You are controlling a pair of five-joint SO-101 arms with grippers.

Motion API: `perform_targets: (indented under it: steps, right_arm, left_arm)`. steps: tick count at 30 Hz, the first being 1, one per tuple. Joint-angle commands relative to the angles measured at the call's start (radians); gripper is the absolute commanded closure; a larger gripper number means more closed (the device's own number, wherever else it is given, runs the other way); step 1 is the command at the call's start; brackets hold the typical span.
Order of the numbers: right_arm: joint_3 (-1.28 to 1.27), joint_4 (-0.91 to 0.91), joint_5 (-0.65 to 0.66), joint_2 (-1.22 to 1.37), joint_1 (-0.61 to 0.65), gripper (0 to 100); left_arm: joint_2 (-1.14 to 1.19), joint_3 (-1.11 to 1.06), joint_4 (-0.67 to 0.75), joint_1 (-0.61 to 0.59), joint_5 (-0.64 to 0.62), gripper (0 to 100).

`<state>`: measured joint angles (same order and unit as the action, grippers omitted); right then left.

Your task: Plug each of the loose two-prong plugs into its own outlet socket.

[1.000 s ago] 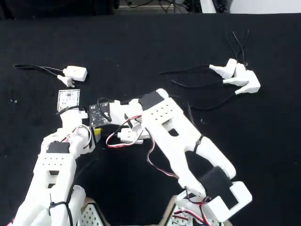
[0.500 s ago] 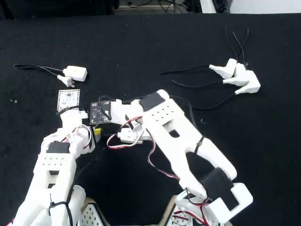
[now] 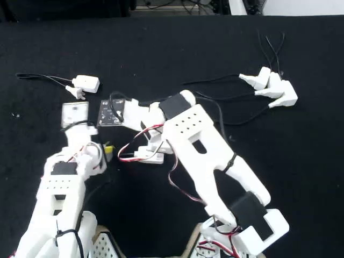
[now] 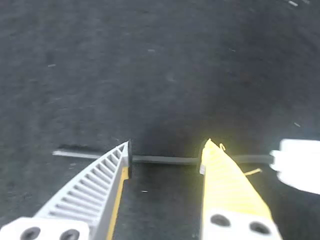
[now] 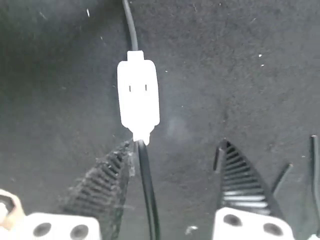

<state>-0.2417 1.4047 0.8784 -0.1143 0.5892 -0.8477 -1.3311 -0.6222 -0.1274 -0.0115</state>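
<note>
Reads as a robotics lab / test bench, not a home or shop. The surface (image 3: 301, 161) is covered edge to edge w/ plain black cloth. Two white plastic arms, printed-looking, stand side by side: left arm (image 3: 62, 188) & right arm (image 3: 204, 150), on perforated base plates (image 3: 102, 248) at the near edge. Servo wires (image 3: 131, 151) (red/blk/white) run exposed along the joints. A bare circuit board (image 3: 111, 113) sits at the right arm's wrist end. Loose plugs (image 3: 274, 88) w/ thin black cords (image 5: 148, 190) lie spread out like test pieces. Past the far edge there's a tangle of cables (image 3: 177, 5) & other equip. in the bkgd.
</note>
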Motion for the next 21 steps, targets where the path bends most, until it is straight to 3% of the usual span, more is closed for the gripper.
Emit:
perform_targets:
  steps: [1,13,21]
  right_arm:
    - [0.010,0.008,-0.064,-0.015,0.064,75.5]
    - [-0.133,-0.170,-0.072,-0.001,0.086,75.4]
    - [-0.053,-0.172,-0.072,0.203,0.081,75.4]
  left_arm:
    - [-0.021,0.045,0.012,-0.108,-0.049,76]
    - [-0.021,0.081,0.017,-0.343,-0.259,76]
    - [-0.021,0.085,0.017,-0.360,-0.264,76]
